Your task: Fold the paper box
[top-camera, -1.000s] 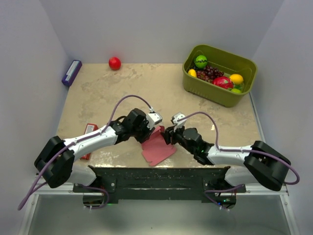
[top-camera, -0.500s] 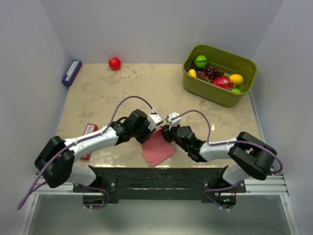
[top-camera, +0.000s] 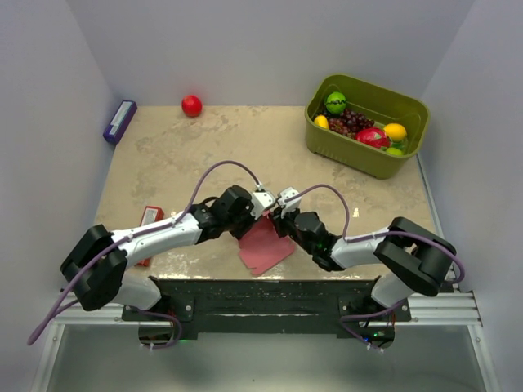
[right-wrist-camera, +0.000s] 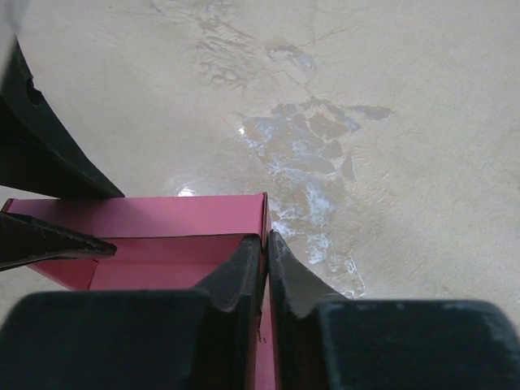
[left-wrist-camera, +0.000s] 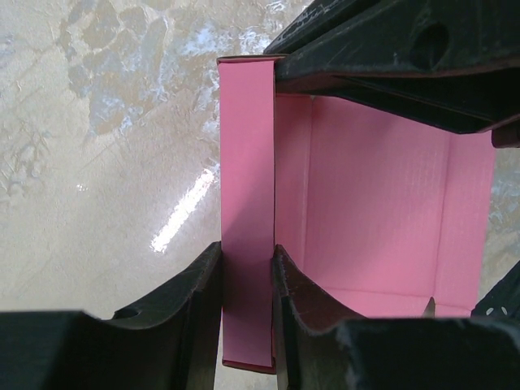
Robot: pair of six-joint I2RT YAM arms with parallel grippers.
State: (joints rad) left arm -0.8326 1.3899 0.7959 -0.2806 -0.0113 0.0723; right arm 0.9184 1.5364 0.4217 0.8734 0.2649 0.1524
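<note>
The pink paper box [top-camera: 263, 247] lies partly folded near the table's front edge, between the two arms. My left gripper [top-camera: 250, 220] is shut on its left side. In the left wrist view a narrow raised pink wall [left-wrist-camera: 246, 162] stands clamped between the two fingers of the left gripper [left-wrist-camera: 246, 262], with the box's open inside [left-wrist-camera: 382, 203] to the right. My right gripper [top-camera: 279, 222] meets the box from the other side. In the right wrist view the right gripper [right-wrist-camera: 266, 244] pinches the thin upright edge of the box [right-wrist-camera: 162, 219] at its corner.
A green basket [top-camera: 319, 131] with fruit stands at the back right. A red ball [top-camera: 191, 105] and a purple box [top-camera: 119, 121] lie at the back left. A red flat packet [top-camera: 150, 219] lies under the left arm.
My right gripper has moved left onto the box's right edge and closed on it. The left gripper has kept its hold on the left wall, shifting slightly right.
</note>
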